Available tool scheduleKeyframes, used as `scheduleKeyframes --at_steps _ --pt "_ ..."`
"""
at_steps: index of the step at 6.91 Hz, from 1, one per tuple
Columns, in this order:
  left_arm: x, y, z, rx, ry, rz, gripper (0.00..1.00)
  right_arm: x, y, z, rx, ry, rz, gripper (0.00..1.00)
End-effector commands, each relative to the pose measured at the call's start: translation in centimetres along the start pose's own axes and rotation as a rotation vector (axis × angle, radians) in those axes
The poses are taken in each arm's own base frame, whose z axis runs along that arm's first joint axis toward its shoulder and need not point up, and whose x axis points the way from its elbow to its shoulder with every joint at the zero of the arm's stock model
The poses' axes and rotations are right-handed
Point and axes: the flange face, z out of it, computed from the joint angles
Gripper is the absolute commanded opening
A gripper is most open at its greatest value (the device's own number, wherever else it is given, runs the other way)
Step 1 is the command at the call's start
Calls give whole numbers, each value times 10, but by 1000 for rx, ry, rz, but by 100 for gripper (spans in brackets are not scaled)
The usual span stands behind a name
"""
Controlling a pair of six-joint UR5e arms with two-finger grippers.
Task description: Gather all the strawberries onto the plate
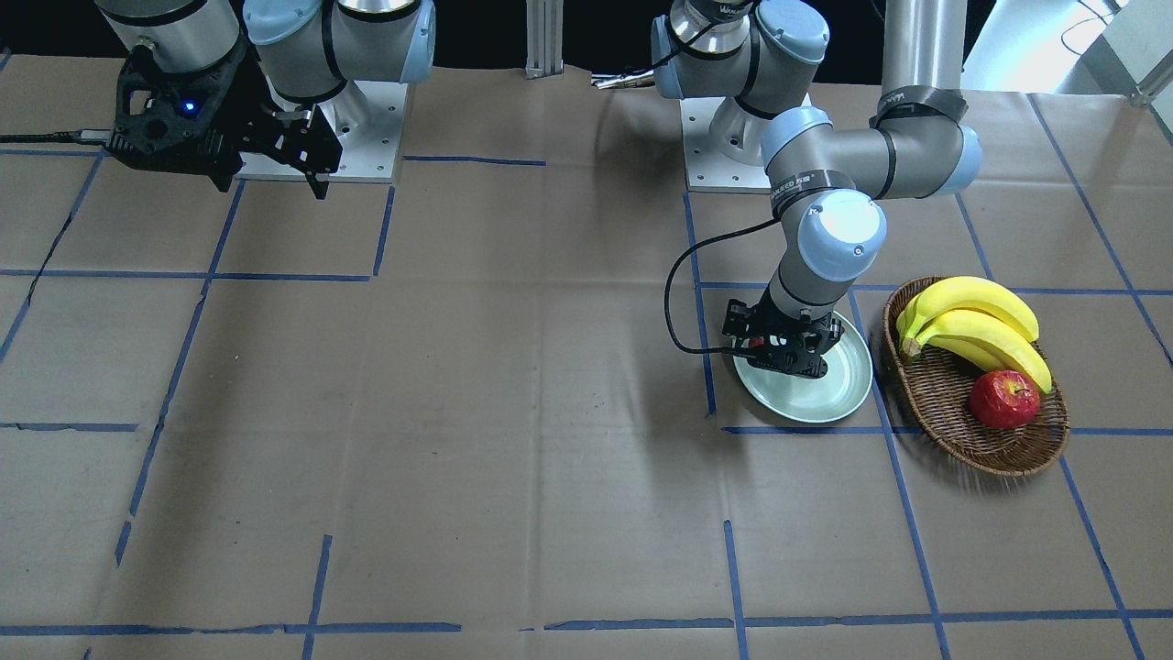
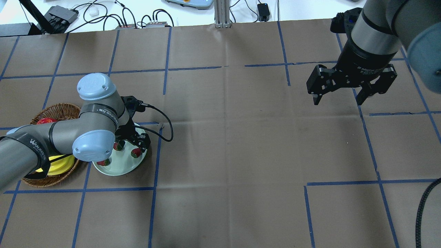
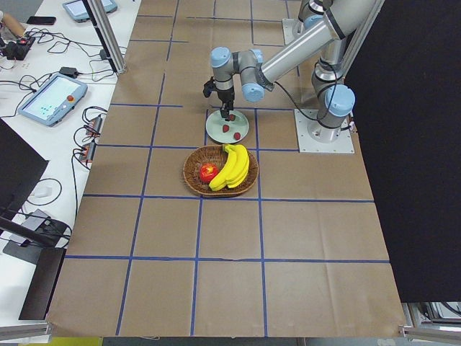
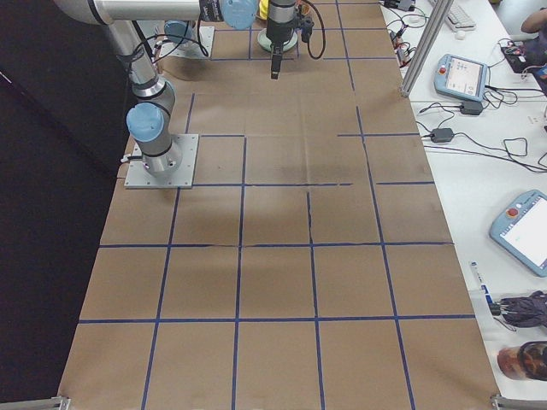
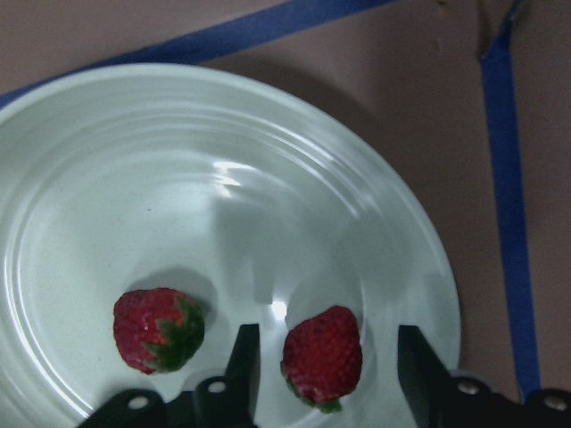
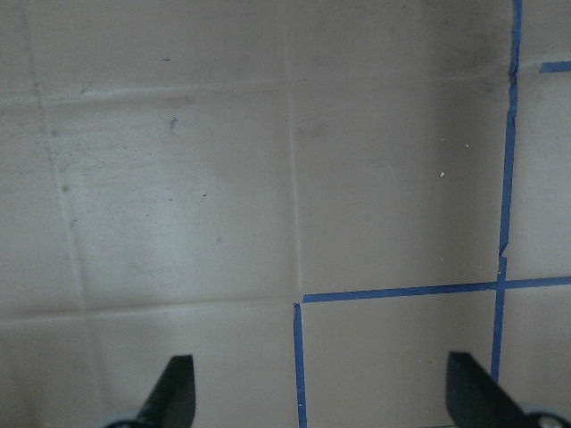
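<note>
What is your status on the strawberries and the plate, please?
Left gripper open, low over pale mint-green round plate. Three small red strawberries on it, one between the fingers. Right gripper open, far aside. Nothing in the way.

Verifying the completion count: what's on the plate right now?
Three strawberries lie on the plate in the overhead view; one sits between the fingers of the open left end effector. The left arm covers the plate's edge nearest the basket, so that part is unseen.
</note>
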Motion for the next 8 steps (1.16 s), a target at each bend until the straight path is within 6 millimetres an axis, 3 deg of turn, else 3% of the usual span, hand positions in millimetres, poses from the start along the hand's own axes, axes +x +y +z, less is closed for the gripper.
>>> scheduleKeyframes --at_steps 1,4,5,6,8 --pt "6 -9 -49 25 43 -40 99 0 0 0 0 0 -1 100" --pt "53 0 -203 13 84 -43 99 0 -1 0 0 0 -2 100" --pt "59 -1 -243 -1 87 -70 99 0 -1 0 0 0 -1 100" --pt "64 2 -269 -7 83 -61 99 0 -1 -1 1 0 -1 100" --pt "62 11 -289 0 63 -61 99 0 -1 -2 3 -2 -2 100"
